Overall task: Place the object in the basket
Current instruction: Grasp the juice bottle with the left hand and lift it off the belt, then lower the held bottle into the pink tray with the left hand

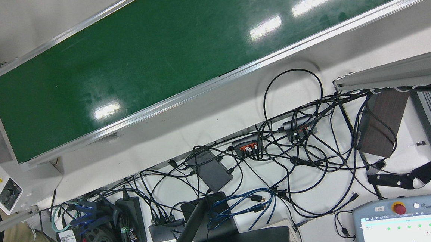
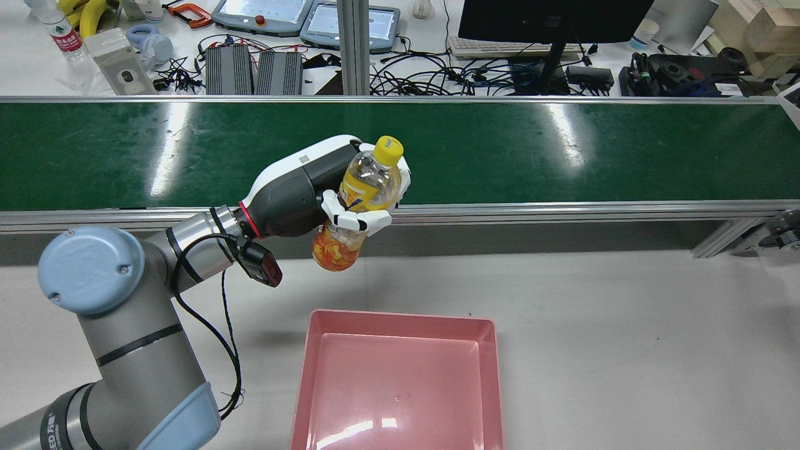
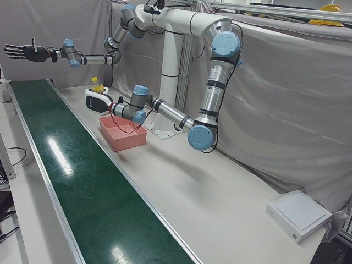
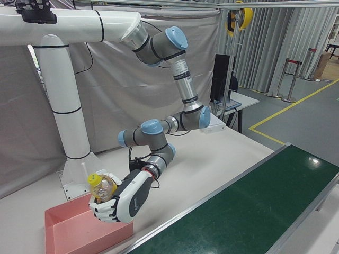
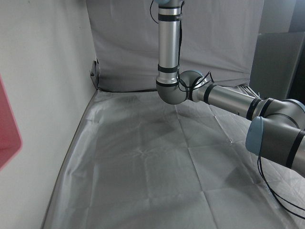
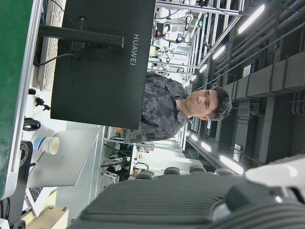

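A clear bottle [image 2: 369,181] with a yellow cap and orange drink is tilted in my left hand [image 2: 306,190], which is shut around its middle. The hand holds it in the air over the near rail of the green belt, beyond the far left corner of the pink basket [image 2: 400,322]. The right-front view shows the hand [image 4: 124,203] with the bottle [image 4: 100,185] just above the basket [image 4: 58,235]. The basket holds nothing. My right hand [image 3: 22,52] is raised high past the belt's end, fingers spread, holding nothing.
The green conveyor belt [image 2: 562,150] runs across behind the basket and carries nothing. Beyond it are a monitor [image 2: 550,19], cables and pendants. A white table [image 2: 625,350] surrounds the basket. A grey curtain [image 3: 286,99] backs the station.
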Controlling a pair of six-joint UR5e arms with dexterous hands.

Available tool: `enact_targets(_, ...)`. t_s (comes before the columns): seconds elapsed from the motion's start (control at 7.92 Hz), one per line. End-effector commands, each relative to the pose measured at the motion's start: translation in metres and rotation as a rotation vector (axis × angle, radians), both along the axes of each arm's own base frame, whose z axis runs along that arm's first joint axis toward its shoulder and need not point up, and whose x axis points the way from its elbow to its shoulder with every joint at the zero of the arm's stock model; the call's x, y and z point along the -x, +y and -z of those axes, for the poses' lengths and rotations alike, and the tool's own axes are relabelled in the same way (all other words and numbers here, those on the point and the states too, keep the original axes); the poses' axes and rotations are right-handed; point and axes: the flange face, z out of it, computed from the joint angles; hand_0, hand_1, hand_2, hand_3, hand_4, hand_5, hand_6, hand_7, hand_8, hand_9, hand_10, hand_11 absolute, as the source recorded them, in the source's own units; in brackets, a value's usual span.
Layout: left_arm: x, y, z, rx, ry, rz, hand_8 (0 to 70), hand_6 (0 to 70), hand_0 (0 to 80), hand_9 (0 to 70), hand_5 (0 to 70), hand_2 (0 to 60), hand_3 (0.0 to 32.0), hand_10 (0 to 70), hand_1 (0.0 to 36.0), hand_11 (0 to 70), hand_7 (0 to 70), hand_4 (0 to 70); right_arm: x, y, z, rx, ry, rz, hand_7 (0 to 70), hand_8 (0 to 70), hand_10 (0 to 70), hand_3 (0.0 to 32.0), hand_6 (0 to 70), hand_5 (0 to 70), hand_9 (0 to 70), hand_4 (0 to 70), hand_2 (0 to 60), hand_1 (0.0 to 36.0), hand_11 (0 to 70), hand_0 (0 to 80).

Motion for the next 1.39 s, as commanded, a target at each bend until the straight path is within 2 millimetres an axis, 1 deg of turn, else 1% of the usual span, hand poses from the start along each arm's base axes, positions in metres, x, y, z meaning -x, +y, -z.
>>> enact_targets(0.0,-0.07,0.084,0.007,-0.071,-0.024,-0.107,70.0,70.0,48.8,70.0,70.0,60.0,0.0,65.6,13.1,70.0,70.0,70.0,0.0,0.0,0.0,0.001,-0.001,0.0,0.0,0.0,0.0,0.0,0.0,0.0,0.0,0.0,0.0,0.0,0.0,0.0)
enact_targets(0.13,-0.083,0.103,0.007,-0.093,-0.03,-0.119,68.7,67.0,48.3,70.0,70.0,56.5,0.0,64.5,12.0,70.0,70.0,70.0,0.0,0.001,-0.001,0.002,0.001,0.0,0.0,0.0,0.0,0.0,0.0,0.0,0.0,0.0,0.0,0.0,0.0,0.0)
enact_targets(0.25,-0.092,0.115,0.006,-0.103,-0.036,-0.132,66.3,64.0,47.6,70.0,70.0,54.0,0.0,62.6,11.2,70.0,70.0,70.0,0.0,0.001,-0.001,0.002,0.001,0.0,0.0,0.0,0.0,0.0,0.0,0.0,0.0,0.0,0.0,0.0,0.0,0.0)
enact_targets(0.38,-0.098,0.124,0.003,-0.11,-0.038,-0.142,61.1,58.5,47.6,70.0,70.0,46.6,0.0,57.8,10.2,70.0,70.0,70.0,0.0,0.0,0.0,0.001,0.001,0.0,0.0,0.0,0.0,0.0,0.0,0.0,0.0,0.0,0.0,0.0,0.0,0.0)
enact_targets(0.51,-0.097,0.124,-0.014,-0.115,-0.035,-0.138,40.4,31.0,47.1,57.8,48.6,21.7,0.0,48.2,8.7,68.0,51.5,48.1,0.001,0.0,0.0,0.001,0.001,0.001,0.0,0.0,0.0,0.0,0.0,0.0,0.0,0.0,0.0,0.0,0.0,0.0)
enact_targets(0.63,-0.094,0.123,-0.032,-0.119,-0.026,-0.135,18.5,7.0,47.1,28.6,31.3,0.0,0.0,32.8,6.2,47.2,19.2,23.5,0.001,0.001,-0.001,0.002,0.001,0.002,0.0,0.0,0.0,0.0,0.0,0.0,0.0,0.0,0.0,0.0,0.0,0.0)
enact_targets(0.76,-0.093,0.124,-0.041,-0.123,-0.018,-0.136,14.6,0.0,46.9,19.3,20.4,0.0,0.0,14.2,4.3,21.1,8.2,16.6,0.001,0.0,0.0,0.001,0.001,0.002,0.0,0.0,0.0,0.0,0.0,0.0,0.0,0.0,0.0,0.0,0.0,0.0)
enact_targets(0.88,-0.093,0.125,-0.039,-0.129,-0.007,-0.138,10.4,0.0,47.1,13.4,10.8,0.0,0.0,7.1,3.4,10.8,4.4,14.4,0.001,0.001,-0.001,0.002,0.001,0.002,0.0,0.0,0.0,0.0,0.0,0.0,0.0,0.0,0.0,0.0,0.0,0.0)
enact_targets(1.01,-0.094,0.126,-0.038,-0.132,-0.001,-0.141,7.8,0.0,47.9,10.7,8.2,0.0,0.0,5.5,2.4,8.6,3.1,13.1,0.001,0.001,-0.001,0.002,0.001,0.002,0.0,0.0,0.0,0.0,0.0,0.0,0.0,0.0,0.0,0.0,0.0,0.0)
enact_targets(1.26,-0.094,0.126,-0.038,-0.134,0.003,-0.139,6.2,0.0,47.6,8.4,5.9,0.0,0.0,4.2,0.1,6.6,1.9,11.8,0.001,0.001,-0.001,0.002,0.001,0.001,0.0,0.0,0.0,0.0,0.0,0.0,0.0,0.0,0.0,0.0,0.0,0.0)
